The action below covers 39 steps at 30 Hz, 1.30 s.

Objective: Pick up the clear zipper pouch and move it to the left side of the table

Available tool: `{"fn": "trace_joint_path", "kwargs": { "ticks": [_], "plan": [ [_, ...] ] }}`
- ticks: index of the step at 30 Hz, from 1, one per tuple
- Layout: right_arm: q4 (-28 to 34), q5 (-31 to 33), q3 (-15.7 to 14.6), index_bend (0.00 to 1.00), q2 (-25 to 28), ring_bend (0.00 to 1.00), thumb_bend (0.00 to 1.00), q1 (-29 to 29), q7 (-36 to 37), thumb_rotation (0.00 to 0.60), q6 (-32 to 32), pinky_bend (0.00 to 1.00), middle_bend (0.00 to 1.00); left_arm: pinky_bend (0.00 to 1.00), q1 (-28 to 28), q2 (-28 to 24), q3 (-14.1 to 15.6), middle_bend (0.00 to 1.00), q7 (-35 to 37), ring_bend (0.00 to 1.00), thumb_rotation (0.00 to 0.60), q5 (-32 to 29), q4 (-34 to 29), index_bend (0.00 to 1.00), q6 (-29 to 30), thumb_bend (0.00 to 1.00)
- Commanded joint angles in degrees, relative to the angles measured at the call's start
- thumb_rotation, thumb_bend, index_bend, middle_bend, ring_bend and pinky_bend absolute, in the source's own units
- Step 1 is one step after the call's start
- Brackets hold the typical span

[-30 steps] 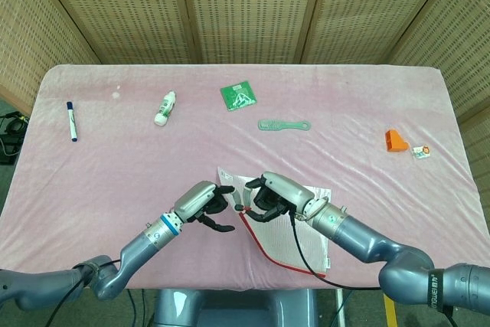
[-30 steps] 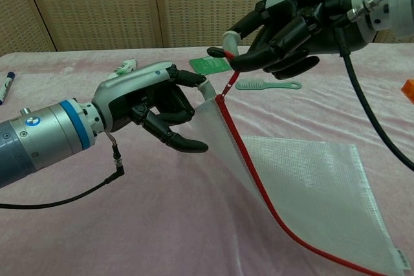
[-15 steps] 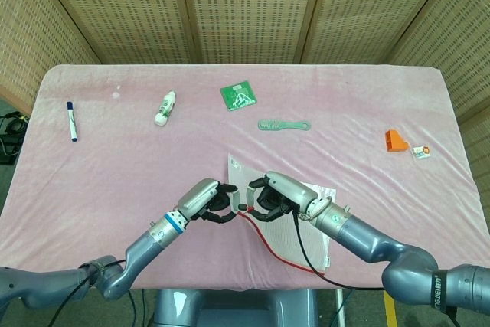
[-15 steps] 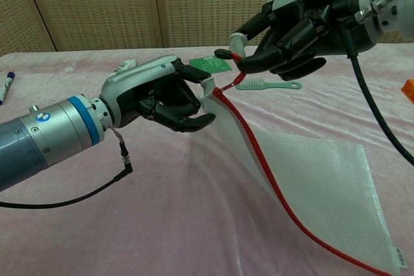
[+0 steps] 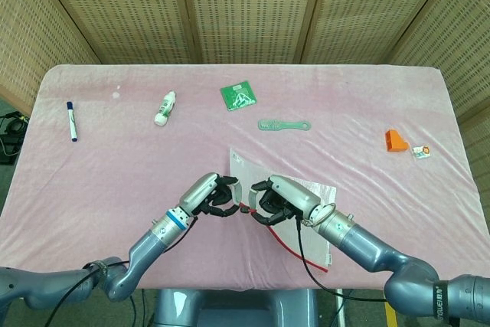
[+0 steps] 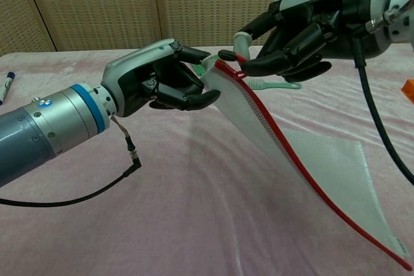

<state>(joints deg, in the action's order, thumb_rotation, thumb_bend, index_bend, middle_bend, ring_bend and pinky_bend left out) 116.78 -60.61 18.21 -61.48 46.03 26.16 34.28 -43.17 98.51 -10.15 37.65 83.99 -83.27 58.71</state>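
We see the pouch [image 6: 304, 159] lifted at one corner above the pink table [image 5: 115, 158], near the front edge at about the middle, its red zipper edge running down and away toward the right while its far end trails low near the cloth. Our left hand [image 6: 158, 82] grips the raised corner of the pouch, thumb and fingers curled around the clear mesh just beside the zipper's end. Our right hand [image 6: 304, 27] meets it from the other side and pinches the red zipper pull at that same corner, the remaining fingers curled under the palm. In the head view the two hands [image 5: 210, 197] [image 5: 276, 201] sit almost touching, with the pouch [image 5: 306, 212] stretching off to the right of them. Relative to the pouch, a green comb [image 5: 284, 124] lies beyond it toward the back of the table, and a green card [image 5: 239, 96] lies further back still. A white bottle [image 5: 164, 108] lies behind and to the left of the pouch, and a blue-capped marker [image 5: 70, 120] rests well apart from it near the left edge. Far to the right of the pouch sits an orange block [image 5: 395, 141] with a small tag-like item [image 5: 421, 152] just beside it.
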Motion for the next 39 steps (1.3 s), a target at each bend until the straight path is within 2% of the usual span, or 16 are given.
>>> {"fn": "trace_joint_path", "kwargs": {
  "ticks": [1, 11, 39],
  "plan": [
    [0.8, 0.7, -1.0, 0.77, -1.0, 0.97, 0.98, -0.4, -1.7, 0.6, 2.0, 1.0, 1.0, 1.0, 0.2, -0.5, -0.8, 0.98, 1.5, 0.88, 0.6, -1.2, -0.9, 0.86, -0.1, 0.69],
    [1.1, 4.2, -2.6, 0.77, -3.2, 0.97, 0.98, 0.8, -6.2, 0.6, 4.4, 1.0, 1.0, 1.0, 0.6, -3.1, -2.3, 0.98, 6.5, 0.88, 0.6, -2.0, -4.3, 0.88, -0.1, 0.71],
    [-1.4, 9.0, -3.1, 0.77, -4.9, 0.97, 0.98, 1.4, -9.1, 0.6, 7.0, 1.0, 1.0, 1.0, 0.9, -6.5, -2.7, 0.98, 9.6, 0.88, 0.6, -1.0, -7.4, 0.89, 1.2, 0.73]
  ]
}}
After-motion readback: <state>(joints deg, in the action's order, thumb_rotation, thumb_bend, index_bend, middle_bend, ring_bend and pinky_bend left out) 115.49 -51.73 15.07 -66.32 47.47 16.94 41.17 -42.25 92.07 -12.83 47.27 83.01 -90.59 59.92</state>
